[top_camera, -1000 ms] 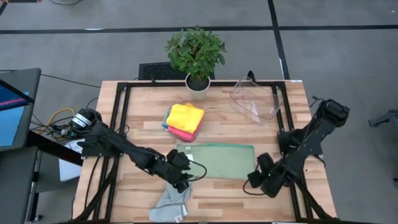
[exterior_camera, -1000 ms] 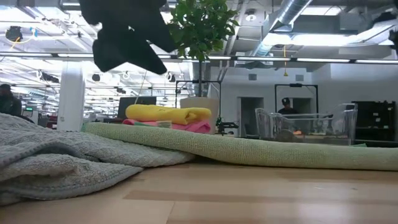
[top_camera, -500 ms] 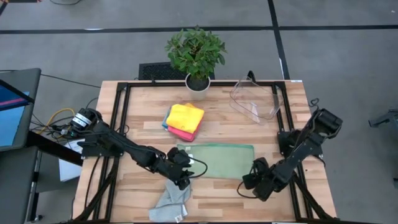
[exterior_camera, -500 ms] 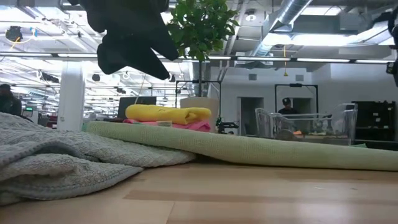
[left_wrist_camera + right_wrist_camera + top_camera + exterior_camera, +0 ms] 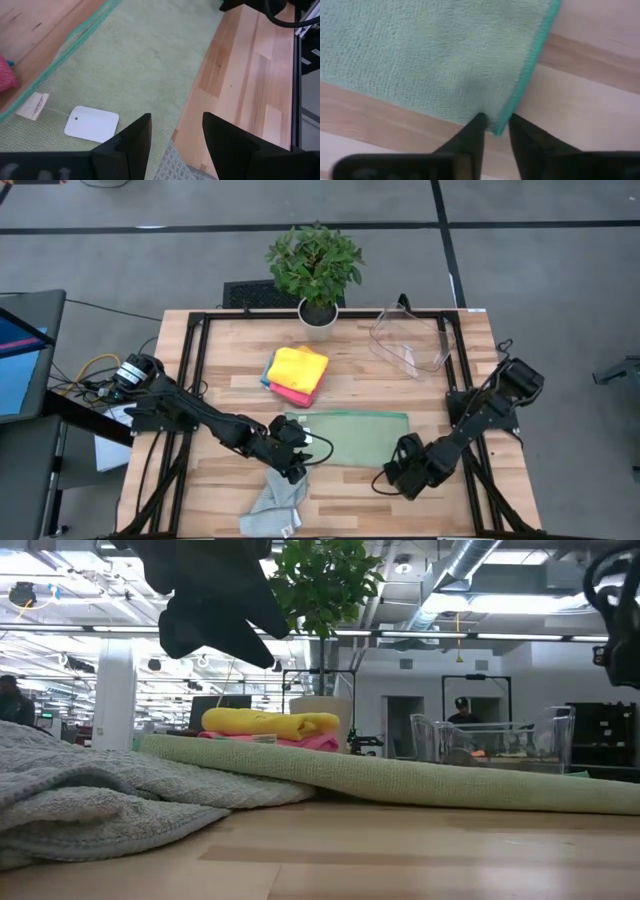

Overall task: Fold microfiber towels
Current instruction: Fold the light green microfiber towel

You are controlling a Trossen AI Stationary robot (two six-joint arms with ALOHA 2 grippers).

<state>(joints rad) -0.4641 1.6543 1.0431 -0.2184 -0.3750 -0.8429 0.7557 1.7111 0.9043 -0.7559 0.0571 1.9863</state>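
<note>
A pale green microfiber towel [image 5: 348, 438] lies flat at the table's centre, folded into a long strip. My right gripper [image 5: 495, 125] points down at its near right corner and is closing on it. My left gripper [image 5: 172, 135] hovers open above the strip's near left corner, with nothing between its fingers. A crumpled grey-green towel [image 5: 275, 505] lies at the table's near edge, just below that gripper. Folded yellow, pink and blue towels [image 5: 297, 374] sit stacked behind the strip. My right gripper is closing on the green towel's near right corner [image 5: 506, 116], by its teal hem, between its two fingers. The fingers come from above, pointing down. The corner lies on the wood with the rest of the towel flat; I cannot tell how many layers are between the fingers.
A clear plastic bin [image 5: 410, 340] stands at the far right and a potted plant [image 5: 316, 270] at the far edge. A white tag [image 5: 92, 123] lies on the green towel near my left gripper. Bare wood shows to the right of the strip [image 5: 240, 85].
My right gripper has sunk and gone toward the table's left, ending at the green towel's near right corner. The towel has stayed flat where it was.
</note>
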